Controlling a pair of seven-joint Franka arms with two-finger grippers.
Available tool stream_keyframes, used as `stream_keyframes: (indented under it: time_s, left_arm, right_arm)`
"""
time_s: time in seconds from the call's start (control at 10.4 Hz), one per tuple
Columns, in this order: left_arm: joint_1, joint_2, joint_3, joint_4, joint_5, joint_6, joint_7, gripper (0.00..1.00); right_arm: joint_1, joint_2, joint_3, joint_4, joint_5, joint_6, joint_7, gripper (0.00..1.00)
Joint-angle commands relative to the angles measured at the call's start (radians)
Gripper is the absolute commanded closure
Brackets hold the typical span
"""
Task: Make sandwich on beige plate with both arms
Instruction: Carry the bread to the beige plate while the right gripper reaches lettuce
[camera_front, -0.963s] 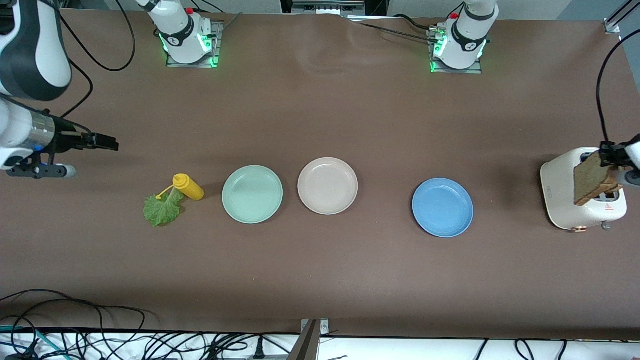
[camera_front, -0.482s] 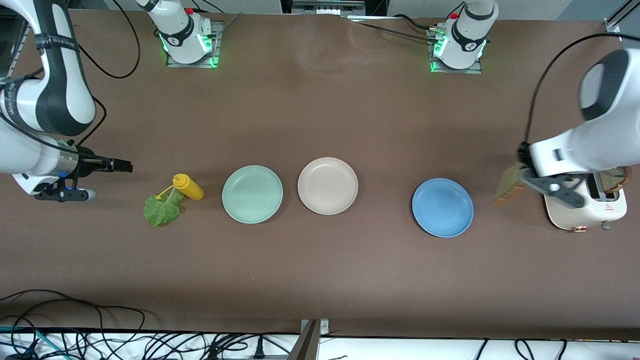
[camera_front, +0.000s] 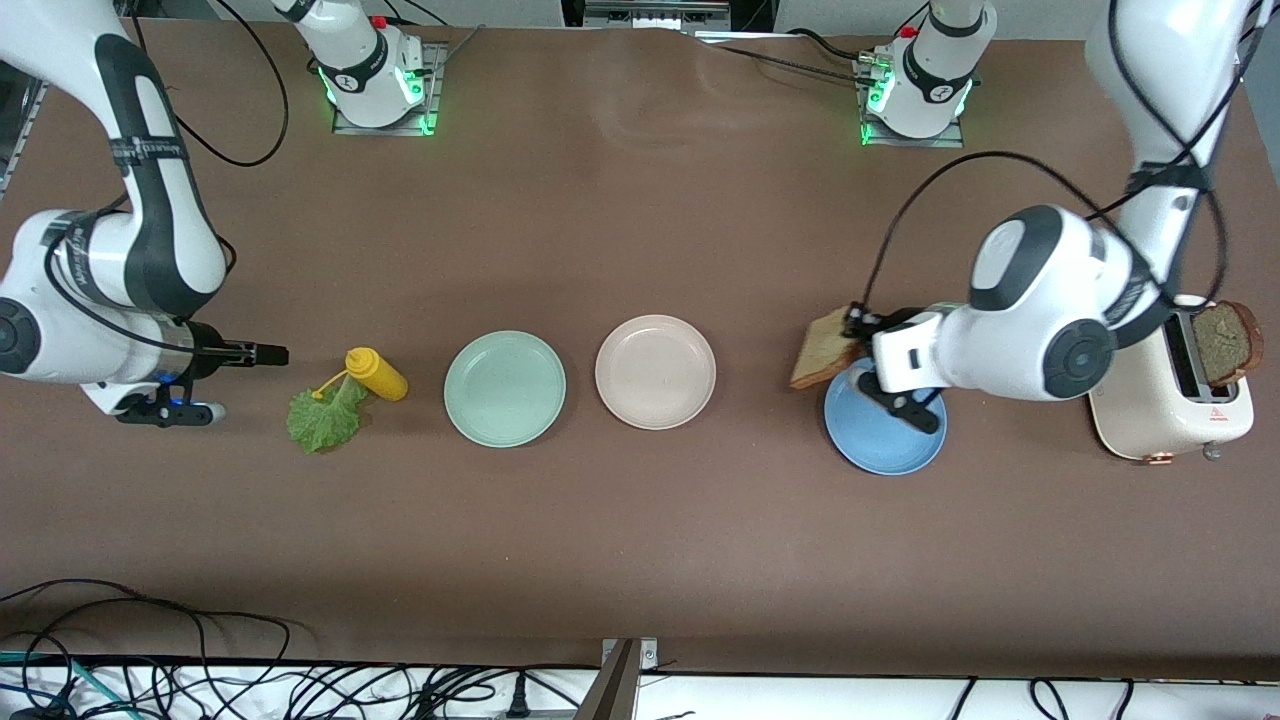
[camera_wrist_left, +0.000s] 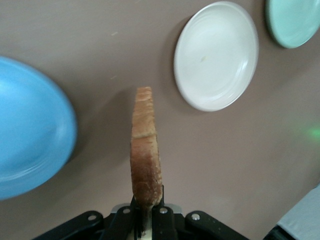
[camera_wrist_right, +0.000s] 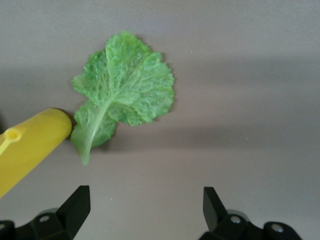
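Bread slice (camera_front: 824, 346) carried on edge, pinched at one crust in the closed left hand (camera_front: 858, 322), over the rim of the blue plate (camera_front: 886, 440) that faces the beige plate (camera_front: 655, 371); judged as transfer from the toaster (camera_front: 1150, 410) toward the beige plate, since the held slice points that way and the beige plate lies bare; in the left wrist view, slice (camera_wrist_left: 145, 150) seen edge-on, upright, with crust gripped between the fingers (camera_wrist_left: 131, 214), beige plate (camera_wrist_left: 216, 55) ahead, blue plate (camera_wrist_left: 30, 130) just beside. Second slice (camera_front: 1225, 342) seated in a toaster slot at the left arm's end of the tabletop, upper half exposed, likely parked there for a later pick. Right hand (camera_front: 268, 353) coming down well above bare tabletop beside the lettuce leaf (camera_front: 324, 417), toward the right arm's end; fully open, gripping nothing, touching nothing; in the right wrist view, both fingertips (camera_wrist_right: 80, 202) spread wide with the leaf (camera_wrist_right: 125, 92) flat on the tabletop ahead of them; judged as staged for a pick of the leaf. Yellow squeeze bottle (camera_front: 376, 373) lying on its side, touching the leaf stem. Mint green plate (camera_front: 505, 388) bare, just beside the beige plate, toward the right arm's end. Sandwich not yet started; nothing on the beige plate.
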Motion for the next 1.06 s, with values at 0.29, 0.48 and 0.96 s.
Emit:
stream_keyframes:
  time_s: [0.29, 0.48, 0.96]
  left_arm:
    - [-0.107, 0.140, 0.002, 0.027, -0.366, 0.211, 0.026, 1.00]
    - [-0.132, 0.218, 0.004, 0.026, -0.452, 0.267, 0.098, 1.00]
    - [-0.152, 0.328, 0.004, 0.030, -0.552, 0.395, 0.310, 1.00]
  right_arm:
    - [0.002, 0.110, 0.003, 0.016, 0.108, 0.135, 0.003, 0.00]
    - [0.002, 0.145, 0.005, 0.016, 0.113, 0.166, 0.009, 0.00]
    - [0.013, 0.200, 0.006, 0.042, 0.135, 0.213, 0.011, 0.00]
